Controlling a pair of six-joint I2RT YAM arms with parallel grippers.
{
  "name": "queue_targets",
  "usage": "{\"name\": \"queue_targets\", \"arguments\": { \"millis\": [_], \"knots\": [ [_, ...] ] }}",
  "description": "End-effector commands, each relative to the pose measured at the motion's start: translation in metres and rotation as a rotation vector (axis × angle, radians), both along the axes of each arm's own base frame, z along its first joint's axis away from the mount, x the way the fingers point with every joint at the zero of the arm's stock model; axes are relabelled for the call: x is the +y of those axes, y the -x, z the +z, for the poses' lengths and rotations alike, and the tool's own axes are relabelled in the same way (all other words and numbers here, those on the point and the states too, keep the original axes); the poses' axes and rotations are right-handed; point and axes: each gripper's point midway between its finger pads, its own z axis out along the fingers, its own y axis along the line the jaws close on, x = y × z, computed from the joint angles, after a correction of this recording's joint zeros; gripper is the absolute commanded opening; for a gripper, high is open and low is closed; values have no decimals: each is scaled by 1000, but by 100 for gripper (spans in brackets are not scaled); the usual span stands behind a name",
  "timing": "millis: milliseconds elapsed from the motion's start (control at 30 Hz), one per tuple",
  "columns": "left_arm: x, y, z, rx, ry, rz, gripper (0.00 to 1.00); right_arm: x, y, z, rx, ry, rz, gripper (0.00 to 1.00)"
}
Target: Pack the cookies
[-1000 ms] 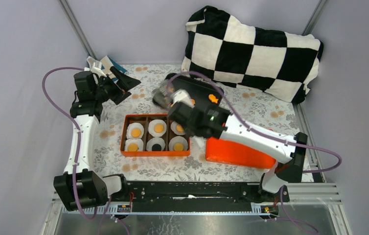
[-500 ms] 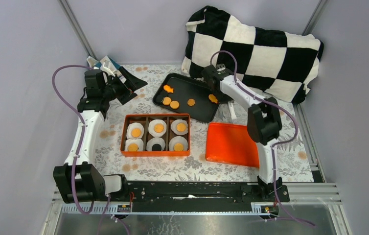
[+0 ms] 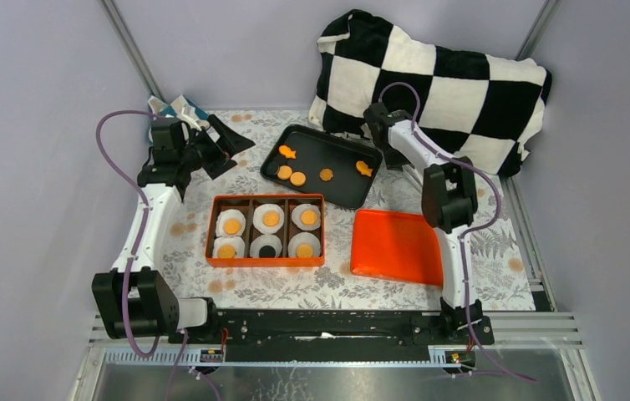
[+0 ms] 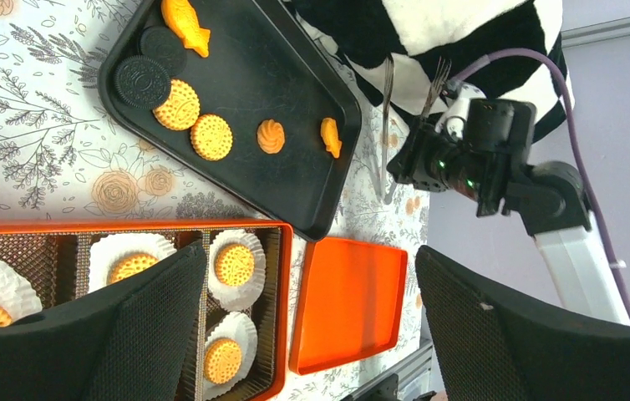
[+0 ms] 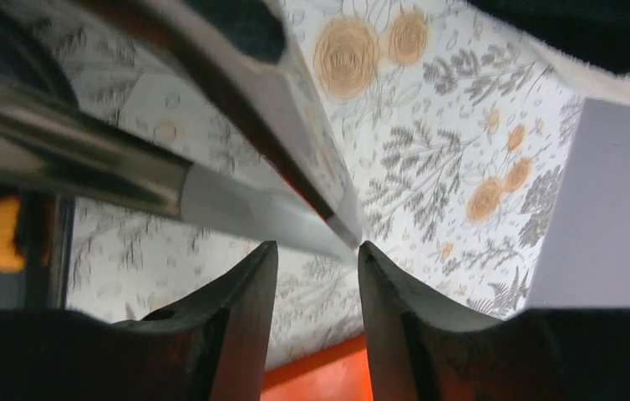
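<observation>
Grey walls close in a floral worktop (image 3: 320,280) with a checked pillow (image 3: 429,83) at the back. A second ago the right arm reached over the far right end of the box (image 3: 266,197). It has since swung back and now stands past the far right corner of the tray (image 3: 328,154), against the pillow. The box and tray lie as before.

The right pincer (image 5: 317,251) has its fingers a little apart with bare worktop showing through the gap. The tip of the metal tongs (image 4: 386,125) lies just beyond them, and I cannot tell whether it touches them. The left pincer (image 3: 221,150) hangs wide open and empty over the far left of the worktop.

Cookies (image 3: 297,178) sit in two places. Five orange ones lie on the tray, with two dark ones beside them in the left wrist view. All six paper cups in the box are filled, five with orange rounds and one with a dark biscuit. The lid (image 3: 395,246) lies right of the box, apart from it.

Even with every cup filled, the retreat looks like a pause in placing, with cookies still on the tray. Most likely the tongs get picked up next.
</observation>
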Motion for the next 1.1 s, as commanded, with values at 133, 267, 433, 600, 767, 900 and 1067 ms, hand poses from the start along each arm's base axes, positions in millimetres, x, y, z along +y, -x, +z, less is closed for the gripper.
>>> {"name": "queue_targets", "arguments": {
  "millis": [133, 267, 433, 600, 767, 900, 1067],
  "knots": [
    [-10, -12, 11, -69, -31, -17, 99, 40, 42, 104, -248, -319, 88, 59],
    [-22, -11, 10, -71, -39, -38, 99, 66, 85, 101, -213, -432, 157, 65],
    [-30, -7, 12, -75, -40, -57, 99, 85, 143, 56, -97, -508, 178, 61],
    [-37, -3, 14, -77, -38, -72, 99, 66, 150, 23, -41, -394, 154, 62],
    [-43, 1, 16, -86, -38, -85, 99, 60, 137, -1, 29, -290, 172, 62],
    [-43, 3, 14, -78, -39, -86, 99, 56, 124, -20, 77, -212, 199, 62],
    [-45, 3, 2, -46, -37, -91, 99, 66, 112, -42, 131, -228, 225, 62]
  ]
}}
